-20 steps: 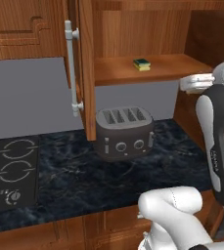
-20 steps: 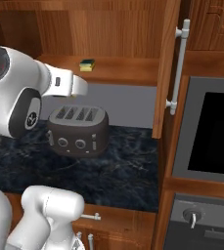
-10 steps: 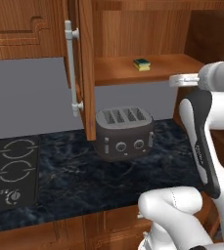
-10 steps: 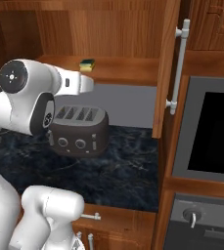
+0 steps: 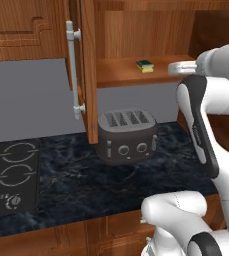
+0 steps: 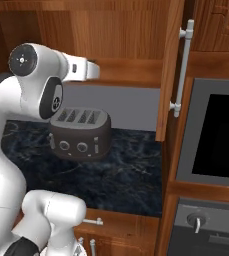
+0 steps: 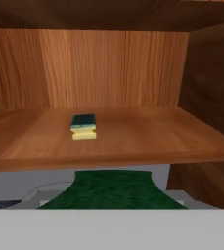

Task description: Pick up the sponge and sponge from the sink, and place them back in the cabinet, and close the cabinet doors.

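One sponge [image 5: 145, 65] lies flat on the shelf [image 5: 121, 76] of the open cabinet, dark green face up over its yellow body [image 7: 83, 126]. My gripper [image 5: 176, 68] hovers at shelf height just in front of the shelf's edge, right of that sponge. It is shut on the second sponge [image 7: 113, 189], whose dark green face spreads across the bottom of the hand view, below the shelf's front edge [image 7: 133, 161]. In the right base view the hand [image 6: 92, 70] covers the shelf's left part. Both cabinet doors [image 5: 89, 75] [image 6: 169, 70] stand open, edge-on. The sink is out of view.
A dark toaster [image 5: 127, 136] stands on the black marble counter [image 5: 81, 185] right under the cabinet. A stove top [image 5: 8, 175] lies at the left. An oven [image 6: 211, 135] is built in at the right, below the open right door's silver handle [image 6: 184, 70].
My hand has risen from below the shelf to shelf height and moved in toward the cabinet, the elbow swinging up. The sponge on the shelf and the doors have not moved.
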Robot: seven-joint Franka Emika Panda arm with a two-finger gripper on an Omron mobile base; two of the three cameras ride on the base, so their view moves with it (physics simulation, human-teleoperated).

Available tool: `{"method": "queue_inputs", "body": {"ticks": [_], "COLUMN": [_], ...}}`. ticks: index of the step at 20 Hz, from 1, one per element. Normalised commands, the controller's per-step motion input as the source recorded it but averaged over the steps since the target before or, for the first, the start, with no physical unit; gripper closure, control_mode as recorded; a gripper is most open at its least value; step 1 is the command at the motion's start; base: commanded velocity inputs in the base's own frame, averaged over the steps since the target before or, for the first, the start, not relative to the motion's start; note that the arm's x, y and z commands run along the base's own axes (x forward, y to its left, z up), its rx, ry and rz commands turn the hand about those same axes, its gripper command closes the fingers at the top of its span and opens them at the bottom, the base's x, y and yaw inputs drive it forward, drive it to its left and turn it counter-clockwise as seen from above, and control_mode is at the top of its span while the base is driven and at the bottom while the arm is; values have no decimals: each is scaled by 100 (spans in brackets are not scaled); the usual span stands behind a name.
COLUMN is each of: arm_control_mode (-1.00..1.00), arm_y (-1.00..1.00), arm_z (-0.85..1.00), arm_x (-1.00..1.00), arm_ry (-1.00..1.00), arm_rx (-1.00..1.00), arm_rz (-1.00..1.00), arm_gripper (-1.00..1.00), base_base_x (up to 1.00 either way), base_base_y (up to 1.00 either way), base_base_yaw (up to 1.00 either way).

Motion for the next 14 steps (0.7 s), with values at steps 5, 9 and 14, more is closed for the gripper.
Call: {"method": "queue_inputs", "body": {"ticks": [5,9,14], "arm_control_mode": [-100,-100,-100], "arm_y": [-18,-10,-2], "arm_z": [1,-6,-8], "arm_x": [39,44,45], "arm_ry": [0,0,0], "arm_rx": [0,0,0], "arm_rz": [0,0,0], "arm_gripper": [100,100,100], "base_base_x": [0,0,0], "base_base_y": [0,0,0], "base_base_yaw": [0,0,0]}}
